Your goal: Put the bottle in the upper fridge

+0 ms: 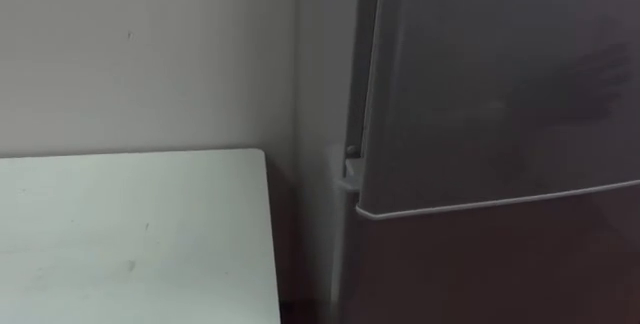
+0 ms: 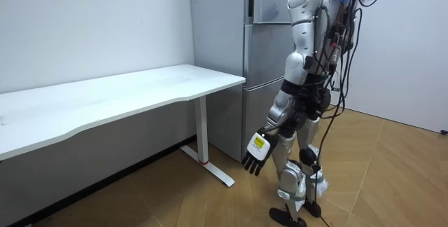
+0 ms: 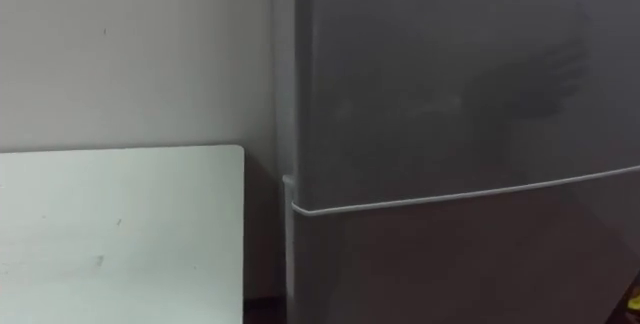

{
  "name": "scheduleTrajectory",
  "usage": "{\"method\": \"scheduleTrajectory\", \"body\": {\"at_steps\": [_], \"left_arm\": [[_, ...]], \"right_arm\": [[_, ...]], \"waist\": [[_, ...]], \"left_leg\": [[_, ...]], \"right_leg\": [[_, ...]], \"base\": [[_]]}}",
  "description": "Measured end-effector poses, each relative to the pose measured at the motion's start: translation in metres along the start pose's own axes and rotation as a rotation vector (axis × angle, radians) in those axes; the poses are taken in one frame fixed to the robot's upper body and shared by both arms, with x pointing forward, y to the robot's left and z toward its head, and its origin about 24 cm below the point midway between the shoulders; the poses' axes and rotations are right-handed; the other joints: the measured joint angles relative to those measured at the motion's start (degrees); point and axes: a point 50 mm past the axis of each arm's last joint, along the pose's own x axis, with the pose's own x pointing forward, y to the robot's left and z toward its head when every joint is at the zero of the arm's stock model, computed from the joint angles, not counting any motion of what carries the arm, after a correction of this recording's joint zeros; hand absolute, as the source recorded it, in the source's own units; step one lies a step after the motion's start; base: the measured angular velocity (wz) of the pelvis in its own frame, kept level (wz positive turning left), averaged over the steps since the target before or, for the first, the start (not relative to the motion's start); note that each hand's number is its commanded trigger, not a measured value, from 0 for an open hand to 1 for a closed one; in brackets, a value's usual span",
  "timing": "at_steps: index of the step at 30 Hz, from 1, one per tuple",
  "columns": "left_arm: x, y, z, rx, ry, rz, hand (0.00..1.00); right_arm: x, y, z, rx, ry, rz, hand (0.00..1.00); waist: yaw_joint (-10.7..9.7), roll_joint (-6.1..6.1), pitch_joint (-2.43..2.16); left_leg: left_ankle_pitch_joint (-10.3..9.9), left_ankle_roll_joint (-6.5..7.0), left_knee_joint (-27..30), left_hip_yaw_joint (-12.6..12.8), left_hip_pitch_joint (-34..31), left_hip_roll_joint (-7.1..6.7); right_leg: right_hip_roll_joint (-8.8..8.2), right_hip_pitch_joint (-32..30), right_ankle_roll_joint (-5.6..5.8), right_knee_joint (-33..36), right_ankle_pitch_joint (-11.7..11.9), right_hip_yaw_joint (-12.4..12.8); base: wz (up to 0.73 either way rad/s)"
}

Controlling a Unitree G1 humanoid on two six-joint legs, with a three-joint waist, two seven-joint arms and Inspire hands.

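The robot's left hand (image 2: 256, 154) hangs low beside its thigh, fingers loosely spread and slack, with nothing in it and touching nothing. It is held in free air above the floor (image 2: 392, 178), apart from the fridge (image 2: 264, 66) in front of it. Where the bottle is I cannot tell.

The robot stands upright on both feet, a short way back from the fridge front, head turned toward it. From up there it looks at the grey face of the fridge, where a pale seam (image 1: 500, 202) runs across between the 2 doors, upper above and lower below. From where I stand both doors look closed. Along the upper door's left edge there is a narrow dark strip against the fridge body, and I cannot make out more there.

The table (image 2: 140, 90) is white and stands along the wall (image 2: 91, 24), its near corner just beside the fridge's side with a thin dark gap between them. Its top is bare. Its white leg (image 2: 204, 132) drops to a long foot on the floor, a little way from the robot's feet, and the stretch between them is open wood floor. To the room view's right the floor stays open as far as the far wall.

The walls are plain and pale, and the floor is light wood laid in a slanted pattern.
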Motion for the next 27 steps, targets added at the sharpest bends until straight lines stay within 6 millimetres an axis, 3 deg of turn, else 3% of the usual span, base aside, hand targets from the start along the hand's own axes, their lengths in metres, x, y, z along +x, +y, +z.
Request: {"method": "scheduleTrajectory", "body": {"at_steps": [10,20,27], "left_arm": [[0.000,0.000,-0.008,0.049,0.035,0.000,0.00],[0.000,0.000,-0.006,0.107,0.029,-0.009,0.00],[0.000,0.000,-0.006,0.114,0.031,-0.010,0.00]], "right_arm": [[0.002,0.024,0.019,0.083,-0.094,0.029,0.00],[-0.006,0.039,0.034,0.064,-0.212,0.140,0.00],[-0.009,0.056,0.040,0.080,-0.245,0.264,0.00]], "waist": [[1.6,-0.30,0.08],[3.3,-0.10,-0.03],[3.3,-0.51,0.08]], "left_leg": [[0.0,0.06,0.6,-1.8,-0.6,-0.04],[0.0,0.09,1.5,-2.1,-0.9,-0.01],[0.0,0.11,1.8,-2.4,-0.7,-0.04]], "right_leg": [[-0.36,0.2,0.01,0.8,0.0,-2.4],[-0.41,0.4,-0.01,0.9,0.0,-2.5],[-0.41,0.8,-0.06,0.8,0.1,-2.5]], "base": [[0.09],[0.02],[0.01]]}}
